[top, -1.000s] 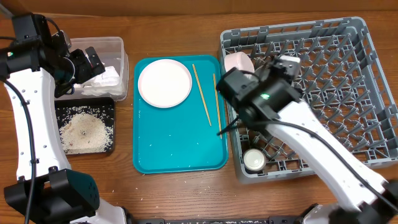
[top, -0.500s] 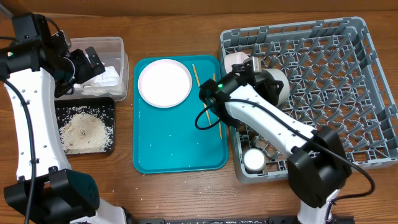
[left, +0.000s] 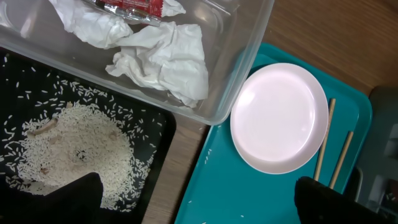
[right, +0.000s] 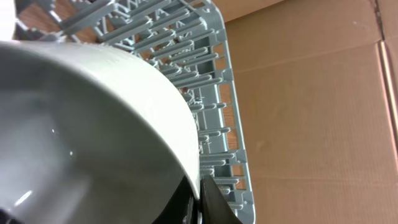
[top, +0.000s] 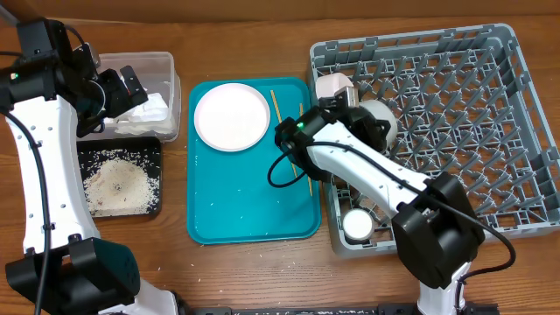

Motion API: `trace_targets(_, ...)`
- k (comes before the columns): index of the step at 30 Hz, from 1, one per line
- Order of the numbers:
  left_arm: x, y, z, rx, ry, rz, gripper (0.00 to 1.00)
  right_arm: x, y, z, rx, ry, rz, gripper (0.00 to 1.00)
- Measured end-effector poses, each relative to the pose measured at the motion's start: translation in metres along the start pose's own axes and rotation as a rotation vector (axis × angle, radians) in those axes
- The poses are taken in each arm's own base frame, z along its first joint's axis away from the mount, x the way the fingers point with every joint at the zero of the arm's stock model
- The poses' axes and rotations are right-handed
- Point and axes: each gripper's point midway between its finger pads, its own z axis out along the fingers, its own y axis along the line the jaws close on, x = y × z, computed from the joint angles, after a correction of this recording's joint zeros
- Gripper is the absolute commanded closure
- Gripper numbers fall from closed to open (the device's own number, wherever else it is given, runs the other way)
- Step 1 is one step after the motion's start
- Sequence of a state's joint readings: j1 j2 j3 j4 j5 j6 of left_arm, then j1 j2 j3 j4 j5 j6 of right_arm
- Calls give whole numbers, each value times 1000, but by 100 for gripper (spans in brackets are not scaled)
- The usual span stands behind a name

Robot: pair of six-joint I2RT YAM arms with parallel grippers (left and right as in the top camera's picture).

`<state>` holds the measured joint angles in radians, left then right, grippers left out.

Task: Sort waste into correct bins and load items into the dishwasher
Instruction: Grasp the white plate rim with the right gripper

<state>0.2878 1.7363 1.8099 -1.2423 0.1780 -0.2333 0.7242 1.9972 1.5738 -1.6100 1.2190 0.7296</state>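
My right gripper [top: 360, 124] is shut on the rim of a pale bowl [top: 380, 116], held on its side over the left part of the grey dish rack [top: 455, 61]; the bowl [right: 87, 124] fills the right wrist view, its rim pinched in my gripper [right: 198, 186]. A second pink-white bowl [top: 332, 87] and a white cup [top: 357, 225] sit in the rack. The round plate [top: 232, 116] and two chopsticks [top: 283, 133] lie on the teal tray. My left gripper [top: 129, 86] is open and empty over the clear tub [top: 166, 66], which holds crumpled paper [left: 161, 59].
The black tray [top: 87, 157] in front of the tub holds a heap of rice [left: 81, 143]. A few grains lie on the teal tray [top: 254, 210]. The right arm's wrist [top: 293, 140] hangs over the tray's right edge and the chopsticks.
The right arm's wrist has swung left over the tray's right edge, and the held bowl has shifted a little left over the rack. The left arm has not moved.
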Motion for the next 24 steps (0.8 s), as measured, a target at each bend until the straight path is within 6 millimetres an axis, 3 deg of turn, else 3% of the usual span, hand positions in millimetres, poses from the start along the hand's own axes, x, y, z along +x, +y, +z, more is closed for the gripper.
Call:
trace_targets(2, 0, 0, 0, 0, 0, 0, 0, 4, 6, -5, -23, 10, -22, 76)
trace_targets(7, 0, 0, 0, 0, 0, 0, 0, 13, 19, -30, -66, -5, -105, 28)
trace_targets(9, 0, 0, 0, 0, 0, 0, 0, 16, 21, -36, -74, -9, -128, 16)
trace_targets(13, 0, 0, 0, 0, 0, 0, 0, 18, 27, -48, -115, -5, -129, 9)
trace_targets(15, 0, 0, 0, 0, 0, 0, 0, 6, 24, -56, -150, -14, -75, 2)
trace_targets(21, 0, 0, 0, 0, 0, 0, 0, -53, 5, -92, -340, -67, 242, 0)
trace_targets(22, 0, 0, 0, 0, -1, 0, 0, -64, 11, -97, -408, -65, 315, 0)
trace_targets(23, 0, 0, 0, 0, -1, 0, 0, -81, 30, -106, -549, -46, 414, 0)
trace_targets(24, 0, 0, 0, 0, -1, 0, 0, -84, 39, -108, -611, -22, 429, 0)
